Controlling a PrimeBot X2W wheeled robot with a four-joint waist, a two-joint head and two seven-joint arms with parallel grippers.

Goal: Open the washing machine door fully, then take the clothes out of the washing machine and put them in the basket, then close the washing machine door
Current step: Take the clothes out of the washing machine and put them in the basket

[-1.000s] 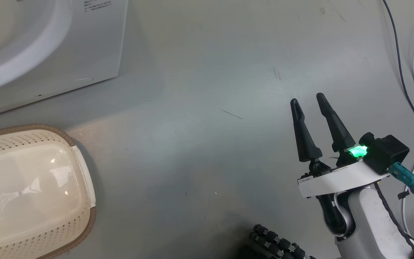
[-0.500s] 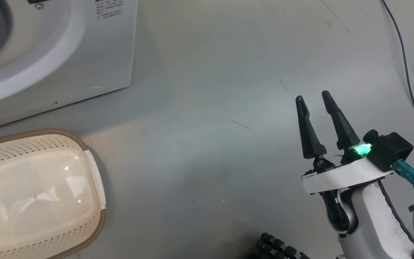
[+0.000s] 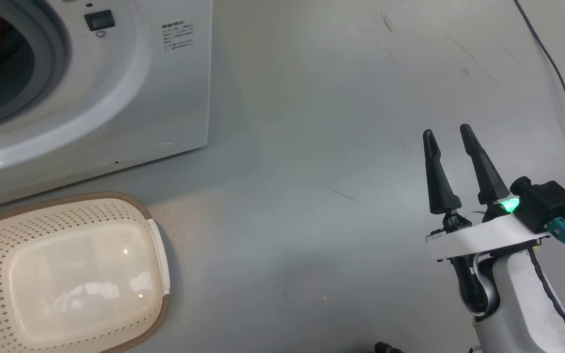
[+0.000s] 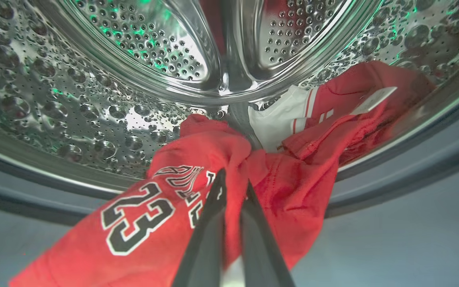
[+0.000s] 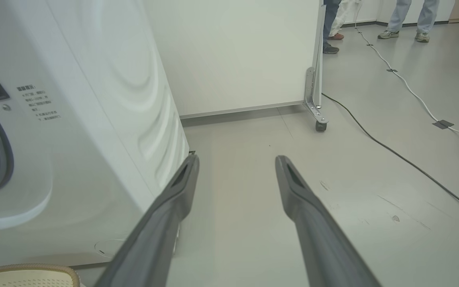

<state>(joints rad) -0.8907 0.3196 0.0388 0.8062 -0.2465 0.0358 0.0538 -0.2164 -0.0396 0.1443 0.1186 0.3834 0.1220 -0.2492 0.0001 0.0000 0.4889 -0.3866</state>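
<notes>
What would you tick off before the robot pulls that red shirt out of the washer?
1. Left claw shut on the clothes: ok, red fabric is pinched.
2. Only one garment coming: cannot tell; a red-and-white piece lies bunched right behind.
3. Washing machine opening unblocked: ok.
4. Basket ready: ok, empty and upright on the floor before the machine.
5. Right claw out of the way: ok, open, over bare floor.

A white wall panel [image 5: 233,56] stands on a small wheel [image 5: 319,126]. Beside it, a black cable [image 5: 393,150] and a white cable [image 5: 412,93] cross the smooth grey floor [image 5: 253,135].
</notes>
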